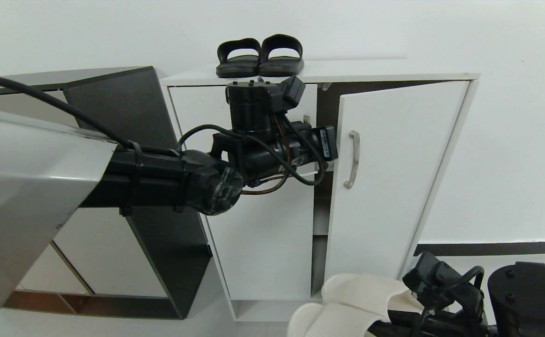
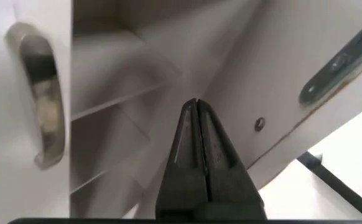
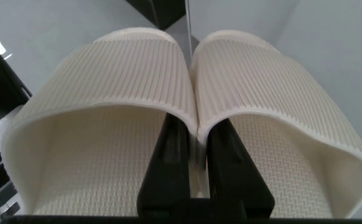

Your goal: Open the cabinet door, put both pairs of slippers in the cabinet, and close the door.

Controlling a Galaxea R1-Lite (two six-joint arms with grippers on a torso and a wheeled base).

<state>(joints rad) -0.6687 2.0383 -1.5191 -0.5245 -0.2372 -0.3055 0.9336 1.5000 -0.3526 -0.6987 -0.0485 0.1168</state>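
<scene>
Left gripper (image 2: pixel 197 109), pressed together, is sitting in the cabinet (image 1: pixel 263 252) door gap. Right gripper (image 3: pixel 196 124) is pinching the white slippers (image 3: pixel 106 93) at 5 o'clock.

Left arm (image 1: pixel 160 175) raised, jaws shut; right jaws clamping

A plain white wall (image 1: pixel 511 37) fills the background. On the left of the head view stands a dark grey unit (image 1: pixel 113 93) with a flat top and a broad slanted upright. Pale glossy panels (image 1: pixel 104 252) sit inside its frame, and a brown strip (image 1: pixel 90 304) runs along its foot. On the right a dark baseboard (image 1: pixel 488 248) lines the wall above the light floor (image 1: pixel 488 264)
</scene>
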